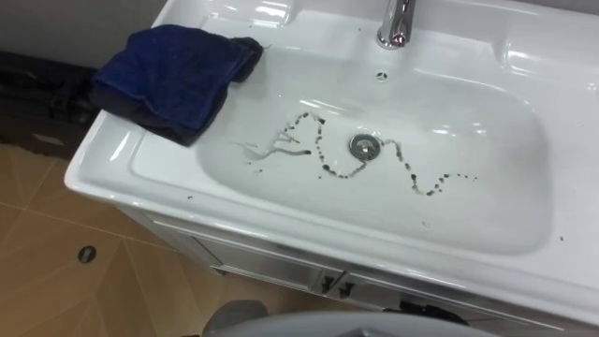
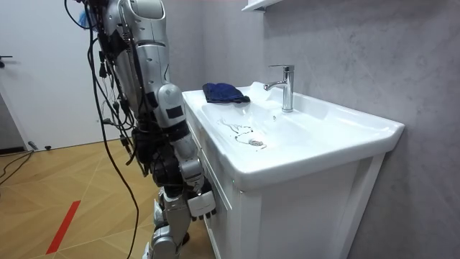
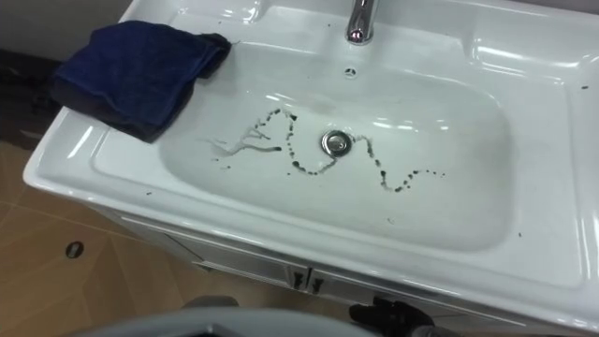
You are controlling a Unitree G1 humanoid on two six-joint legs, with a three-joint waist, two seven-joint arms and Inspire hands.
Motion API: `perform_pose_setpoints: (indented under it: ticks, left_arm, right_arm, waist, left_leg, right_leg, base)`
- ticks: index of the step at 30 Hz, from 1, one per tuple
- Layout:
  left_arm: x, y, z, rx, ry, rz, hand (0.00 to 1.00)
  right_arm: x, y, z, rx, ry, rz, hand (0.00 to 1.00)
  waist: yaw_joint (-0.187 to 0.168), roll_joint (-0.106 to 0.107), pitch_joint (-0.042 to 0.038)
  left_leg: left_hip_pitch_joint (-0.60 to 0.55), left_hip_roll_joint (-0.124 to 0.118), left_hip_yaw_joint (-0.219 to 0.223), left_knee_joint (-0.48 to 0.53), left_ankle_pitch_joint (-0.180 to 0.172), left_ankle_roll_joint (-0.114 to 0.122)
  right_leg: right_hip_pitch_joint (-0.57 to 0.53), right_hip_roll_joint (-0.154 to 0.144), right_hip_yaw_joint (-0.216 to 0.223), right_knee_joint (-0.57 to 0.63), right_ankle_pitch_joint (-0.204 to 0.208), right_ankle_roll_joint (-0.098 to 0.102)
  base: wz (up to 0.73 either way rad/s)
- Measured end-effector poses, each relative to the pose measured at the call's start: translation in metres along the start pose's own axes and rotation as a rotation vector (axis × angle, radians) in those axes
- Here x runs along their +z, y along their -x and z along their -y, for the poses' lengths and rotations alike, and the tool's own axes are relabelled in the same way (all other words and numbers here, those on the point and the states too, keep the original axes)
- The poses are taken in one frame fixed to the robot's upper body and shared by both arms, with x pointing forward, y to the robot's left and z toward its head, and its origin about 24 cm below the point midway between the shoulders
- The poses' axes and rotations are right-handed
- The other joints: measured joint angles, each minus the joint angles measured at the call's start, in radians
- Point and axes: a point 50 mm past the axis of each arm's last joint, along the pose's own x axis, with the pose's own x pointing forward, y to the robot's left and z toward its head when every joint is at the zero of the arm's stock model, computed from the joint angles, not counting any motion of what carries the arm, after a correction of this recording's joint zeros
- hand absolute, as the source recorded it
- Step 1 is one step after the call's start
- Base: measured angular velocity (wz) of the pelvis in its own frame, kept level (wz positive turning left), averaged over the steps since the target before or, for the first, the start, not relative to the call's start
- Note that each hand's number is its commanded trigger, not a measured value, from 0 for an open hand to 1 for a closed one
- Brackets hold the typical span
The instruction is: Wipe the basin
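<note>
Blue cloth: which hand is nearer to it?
Unsettled: the right hand hangs low at the cabinet front, below and apart from the cloth, which lies on the basin rim's left corner, the left arm's side.

The white basin (image 1: 487,225) is carrying a dark, wavy trail of grime (image 1: 412,178) across its bowl, running past the drain (image 1: 363,145). A crumpled dark blue cloth (image 1: 173,75) is lying on its far left corner.

A white ceramic basin (image 1: 281,229) carried a rumpled dark blue cloth (image 1: 173,75), which lay on its rim, left of and behind the round metal drain (image 1: 363,145). A wavy trail of dark specks (image 1: 413,180) crossed the bowl on both sides of the drain, and a chrome tap (image 1: 397,23) stood behind it.
</note>
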Motion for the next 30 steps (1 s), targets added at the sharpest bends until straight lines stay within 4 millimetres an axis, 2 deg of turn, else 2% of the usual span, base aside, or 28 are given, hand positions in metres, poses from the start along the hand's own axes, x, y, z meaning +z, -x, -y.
perform_pose_setpoints:
  ticks: [12,17,20,23,25,30]
  left_arm:
    - [-0.001,0.0,-0.003,0.02,0.053,0.003,0.0]
    - [-0.007,0.001,-0.006,0.032,0.156,0.002,0.0]
    - [-0.012,0.002,-0.009,0.049,0.249,-0.002,0.0]
    - [-0.024,0.003,-0.015,0.093,0.35,-0.019,0.0]
    - [-0.024,0.006,-0.025,0.159,0.486,0.006,0.0]
    - [-0.021,0.011,-0.046,0.312,0.737,0.066,0.0]
  right_arm:
    - [-0.002,0.0,0.001,-0.003,-0.009,-0.005,0.0]
    - [-0.001,0.001,0.003,-0.005,-0.018,0.003,0.0]
    - [0.0,0.002,0.005,-0.005,-0.034,0.009,0.0]
    - [-0.004,0.003,0.008,-0.014,-0.051,-0.009,0.0]
    - [-0.004,0.004,0.01,-0.019,-0.065,-0.014,0.0]
    - [-0.005,0.008,0.021,-0.045,-0.055,-0.028,0.0]
  waist:
    - [0.001,0.007,0.0006]
    - [0.0,0.019,-0.0003]
    - [0.001,0.023,-0.001]
    - [0.017,0.024,-0.0013]
    - [0.029,0.027,-0.0005]
    - [0.057,0.041,0.0006]
  left_leg:
    - [0.003,0.0,-0.006,0.01,-0.002,0.0]
    - [0.002,-0.001,-0.008,0.009,-0.002,0.0]
    - [0.003,-0.003,-0.014,0.008,-0.002,0.0]
    - [0.012,-0.004,-0.013,0.008,-0.001,-0.002]
    - [0.019,-0.009,-0.024,0.007,-0.002,-0.003]
    - [0.017,-0.018,-0.036,0.001,-0.003,-0.001]
  right_leg:
    - [0.012,0.001,-0.006,-0.002,-0.001,0.0]
    - [0.011,0.001,-0.006,-0.002,-0.002,0.0]
    - [0.012,0.0,-0.015,-0.001,-0.005,0.0]
    - [0.018,0.0,-0.015,0.0,-0.005,-0.001]
    - [0.031,-0.003,-0.032,-0.003,-0.007,-0.001]
    - [0.035,-0.01,-0.042,0.002,-0.012,0.003]
  base:
    - [0.0]
    - [0.0]
    - [0.06]
    - [0.0]
    - [0.13]
    - [0.07]
